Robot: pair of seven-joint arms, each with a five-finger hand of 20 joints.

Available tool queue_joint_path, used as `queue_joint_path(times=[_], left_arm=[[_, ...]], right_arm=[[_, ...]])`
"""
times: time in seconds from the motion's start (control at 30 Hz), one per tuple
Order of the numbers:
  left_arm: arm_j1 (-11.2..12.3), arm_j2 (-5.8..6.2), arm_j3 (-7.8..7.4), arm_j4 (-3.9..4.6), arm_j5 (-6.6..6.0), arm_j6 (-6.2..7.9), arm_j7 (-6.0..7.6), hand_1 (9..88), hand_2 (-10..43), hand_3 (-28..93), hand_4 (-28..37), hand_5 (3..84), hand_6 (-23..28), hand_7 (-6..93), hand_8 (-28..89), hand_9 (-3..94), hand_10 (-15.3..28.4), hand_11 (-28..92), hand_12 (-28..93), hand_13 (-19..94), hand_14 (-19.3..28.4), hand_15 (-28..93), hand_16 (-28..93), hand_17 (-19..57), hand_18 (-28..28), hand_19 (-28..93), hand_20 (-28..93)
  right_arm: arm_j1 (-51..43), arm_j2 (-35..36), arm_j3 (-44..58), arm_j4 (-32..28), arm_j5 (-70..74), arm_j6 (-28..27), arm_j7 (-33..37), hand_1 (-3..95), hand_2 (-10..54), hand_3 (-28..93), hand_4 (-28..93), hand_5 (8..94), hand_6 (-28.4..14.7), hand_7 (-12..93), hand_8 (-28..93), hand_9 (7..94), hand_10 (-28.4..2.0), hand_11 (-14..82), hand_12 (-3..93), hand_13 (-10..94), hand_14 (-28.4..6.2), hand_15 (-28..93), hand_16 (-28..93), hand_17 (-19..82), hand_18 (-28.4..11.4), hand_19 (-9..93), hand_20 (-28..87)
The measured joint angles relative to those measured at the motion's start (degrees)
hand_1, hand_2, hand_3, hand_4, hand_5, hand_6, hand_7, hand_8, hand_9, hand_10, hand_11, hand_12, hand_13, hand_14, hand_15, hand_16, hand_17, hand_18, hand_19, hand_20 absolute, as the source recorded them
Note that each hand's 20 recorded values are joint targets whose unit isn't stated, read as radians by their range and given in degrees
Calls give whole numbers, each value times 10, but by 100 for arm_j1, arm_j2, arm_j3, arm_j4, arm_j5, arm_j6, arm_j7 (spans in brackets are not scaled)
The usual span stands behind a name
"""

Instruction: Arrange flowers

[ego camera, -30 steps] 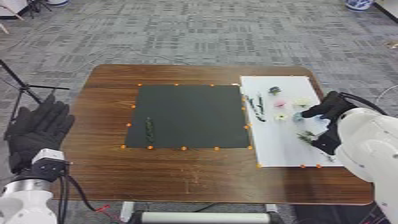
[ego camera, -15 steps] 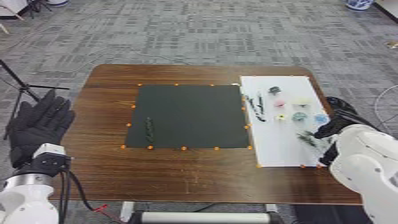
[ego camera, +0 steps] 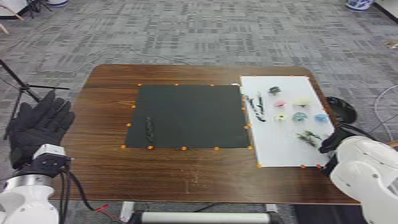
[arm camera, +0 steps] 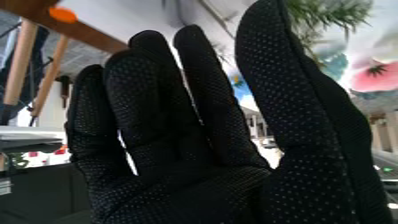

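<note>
While your right hand (ego camera: 330, 145) is hanging by the edge of the white sheet (ego camera: 277, 156), straight fingers slightly apart and pinching nothing, flowers (ego camera: 299, 117) and green sprigs (ego camera: 308, 138) are lying closely there; reaching in low, you are risking knocking neighbours askew.

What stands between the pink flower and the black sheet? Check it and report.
Two dark green stems lie on the white sheet between the pink flower and the black sheet, then orange markers at its right edge.
</note>
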Motion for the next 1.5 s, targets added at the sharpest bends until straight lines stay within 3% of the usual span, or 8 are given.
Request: queue_joint_path(times=[0.1,0.17,0.37,0.73,0.9,1.1,1.4,1.5], left_arm=[[7,-10,7,-2,0,2,-1,245,142,708,-283,399,99,65,-75,298,161,181,76,209,139,176,-48,-72,113,308,63],[13,-16,11,-3,0,5,-2,245,143,708,-283,399,99,65,-75,298,161,181,76,207,141,176,-47,-73,113,308,64],[31,-26,11,-4,0,13,-7,245,143,708,-283,399,98,65,-75,299,161,181,76,206,144,179,-44,-74,114,308,65],[36,-29,14,-1,0,13,-35,244,143,709,-283,398,97,66,-75,299,161,182,76,206,145,179,-43,-75,115,307,66],[38,-28,14,0,0,11,-50,243,143,709,-283,398,98,66,-75,299,162,181,76,207,145,180,-43,-75,116,308,67],[89,-28,-2,-6,2,11,-53,243,143,709,-283,397,98,65,-75,299,163,181,76,208,145,179,-44,-75,116,308,67],[305,-93,-71,-119,4,63,-51,244,143,708,-283,398,98,64,-75,300,163,182,76,210,145,180,-43,-75,116,307,67],[325,-103,-61,-118,9,84,-50,244,145,707,-283,398,98,64,-75,299,162,182,76,210,145,181,-43,-76,116,308,68]], right_arm=[[-28,-43,-35,65,-154,270,-81,528,-95,642,-283,696,-39,182,-44,604,-180,412,317,543,-174,721,393,285,-253,803,374],[-51,-55,-17,84,-138,398,-119,586,-95,566,-282,733,-40,200,66,642,-163,378,418,552,-169,719,406,295,-252,803,375],[-93,-63,31,125,11,573,-188,592,-95,620,-244,788,-30,268,164,727,-142,301,571,591,-159,724,433,315,-252,804,373],[-180,-74,-125,127,-282,1151,-346,569,-95,656,-202,783,-30,283,215,731,-140,304,593,604,-159,730,434,323,-254,814,376],[-433,-49,-37,-294,-599,1756,-494,565,-95,665,-199,759,-34,316,217,711,-139,328,595,604,-157,737,432,325,-253,821,377],[-428,21,27,-837,-190,1946,-656,559,-95,673,-184,750,-32,335,214,710,-134,347,592,623,-148,744,424,346,-251,843,381],[553,-10,-1052,-899,112,2032,-1109,544,-95,681,-161,730,-27,380,207,722,-116,357,596,651,-134,745,420,368,-249,863,379],[1037,-216,-1553,-707,314,1979,-1273,545,-95,679,-163,725,-27,390,200,727,-116,359,598,660,-129,744,420,377,-249,870,378]])
